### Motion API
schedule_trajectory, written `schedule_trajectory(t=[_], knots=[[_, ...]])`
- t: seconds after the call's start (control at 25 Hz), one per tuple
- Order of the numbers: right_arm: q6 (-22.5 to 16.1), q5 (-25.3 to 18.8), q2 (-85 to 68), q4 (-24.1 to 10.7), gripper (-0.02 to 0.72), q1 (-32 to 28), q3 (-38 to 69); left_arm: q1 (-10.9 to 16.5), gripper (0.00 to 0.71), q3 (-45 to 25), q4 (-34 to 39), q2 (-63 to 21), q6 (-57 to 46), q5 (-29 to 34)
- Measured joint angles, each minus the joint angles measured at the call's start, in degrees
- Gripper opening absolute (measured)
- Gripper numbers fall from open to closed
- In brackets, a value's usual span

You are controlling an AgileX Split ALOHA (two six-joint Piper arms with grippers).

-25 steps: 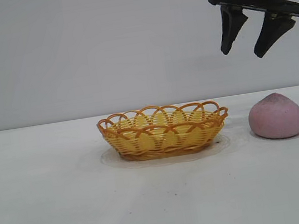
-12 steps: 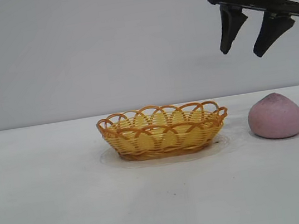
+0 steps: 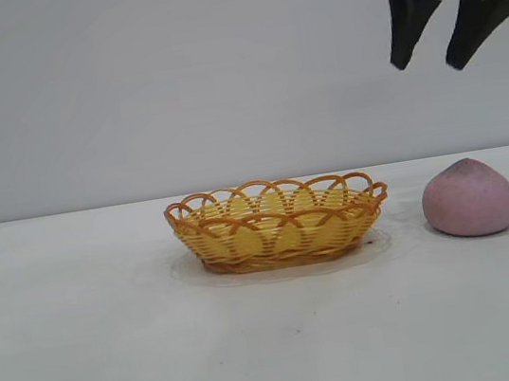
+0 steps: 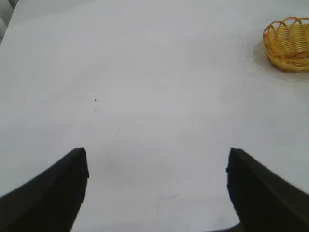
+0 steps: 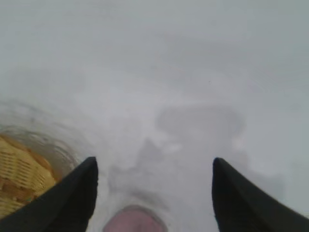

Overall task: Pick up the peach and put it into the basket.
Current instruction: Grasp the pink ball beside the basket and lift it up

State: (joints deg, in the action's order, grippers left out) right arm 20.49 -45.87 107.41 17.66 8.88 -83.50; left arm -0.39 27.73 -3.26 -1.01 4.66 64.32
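Observation:
The pink-mauve peach point(image 3: 469, 198) lies on the white table at the right, apart from the basket. The yellow basket point(image 3: 278, 222) with an orange looped rim stands at the table's middle and is empty. My right gripper point(image 3: 429, 66) hangs open and empty high above the peach, a little to its left. In the right wrist view the peach point(image 5: 135, 220) shows between the open fingers of the right gripper point(image 5: 154, 166), with the basket point(image 5: 21, 176) at the edge. My left gripper point(image 4: 157, 157) is open over bare table, with the basket point(image 4: 288, 43) far off.
The white table point(image 3: 84, 331) stretches wide to the left and front of the basket. A plain grey wall stands behind.
My right gripper has risen and shifted slightly to the right, still open. The peach and basket have not moved.

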Motion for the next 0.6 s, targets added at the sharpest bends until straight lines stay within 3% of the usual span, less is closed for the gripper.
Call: schedule_trajectory(t=[0.12,0.28,0.32,0.44,0.6], knots=[[0.11,-3.86,-0.95,-2.1,0.435,0.0,0.0,0.0,0.529,0.0,0.0,0.0,0.0,0.0],[0.11,-10.31,-1.09,-2.22,0.435,0.0,0.0,0.0,0.529,0.0,0.0,0.0,0.0,0.0],[0.11,-11.93,-1.09,-2.22,0.368,0.24,0.0,0.0,0.529,0.0,0.0,0.0,0.0,0.0],[0.0,-15.03,-1.09,-2.22,0.276,1.69,0.0,0.0,0.529,0.0,0.0,0.0,0.0,0.0],[0.0,-18.86,0.84,-3.76,0.29,4.87,0.0,0.0,0.529,0.0,0.0,0.0,0.0,0.0]])
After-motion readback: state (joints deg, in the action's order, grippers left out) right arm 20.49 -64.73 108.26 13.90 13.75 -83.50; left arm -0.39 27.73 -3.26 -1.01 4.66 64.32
